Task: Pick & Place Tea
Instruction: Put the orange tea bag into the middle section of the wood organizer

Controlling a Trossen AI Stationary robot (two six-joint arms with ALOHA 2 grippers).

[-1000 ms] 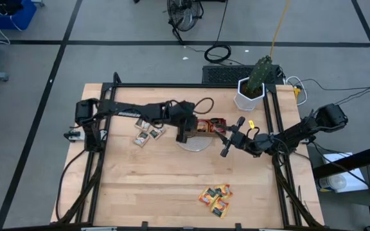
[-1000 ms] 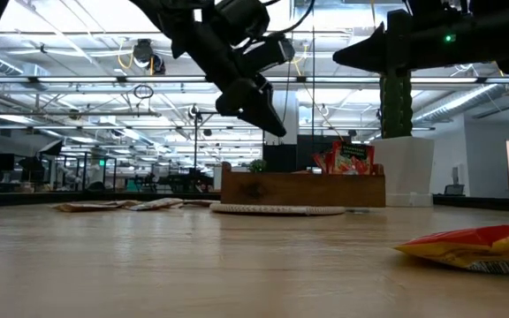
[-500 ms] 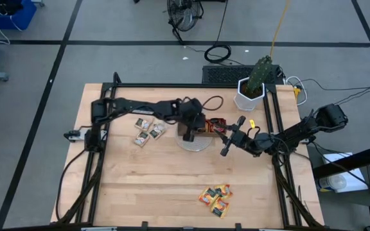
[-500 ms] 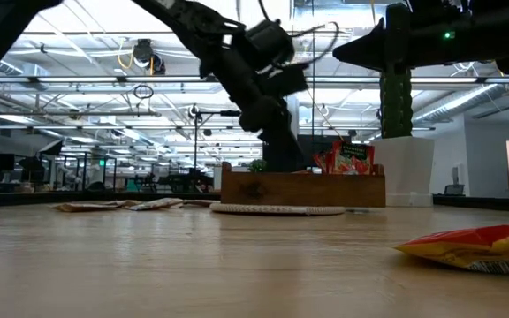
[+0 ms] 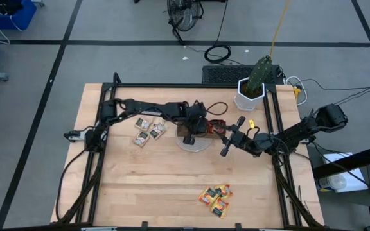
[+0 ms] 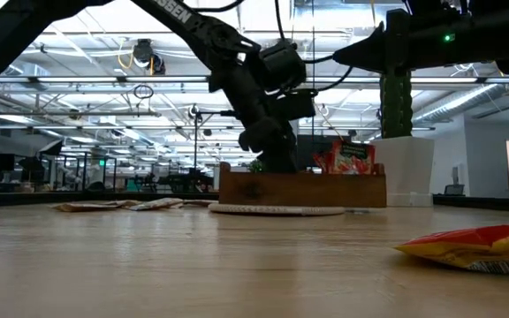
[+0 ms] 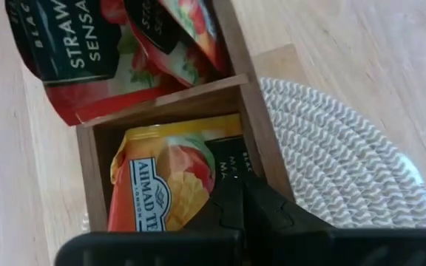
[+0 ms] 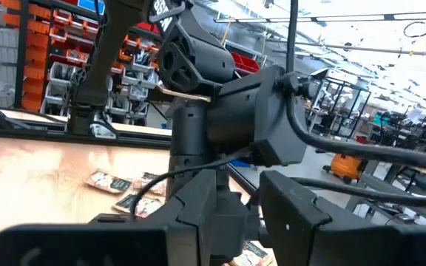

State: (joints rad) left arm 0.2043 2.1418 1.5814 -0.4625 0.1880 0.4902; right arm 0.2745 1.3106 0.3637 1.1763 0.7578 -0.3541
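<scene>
Over the wooden tray [image 5: 201,128], left pincer [image 7: 251,208] sits pinched shut in its middle compartment beside an orange-yellow sachet [image 7: 163,185]. Judged best: lift straight up, clear of the tray walls. Right pincer [image 5: 225,149] waits at three o'clock, narrowly parted.

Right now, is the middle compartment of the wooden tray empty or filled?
Filled: an orange-yellow tea sachet stands in the wooden tray, with the left hand above it.

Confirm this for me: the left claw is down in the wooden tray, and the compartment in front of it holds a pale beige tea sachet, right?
Not quite. The left claw is down in the wooden tray, but the left wrist view shows an orange-yellow sachet in that compartment, not a beige one.
</scene>
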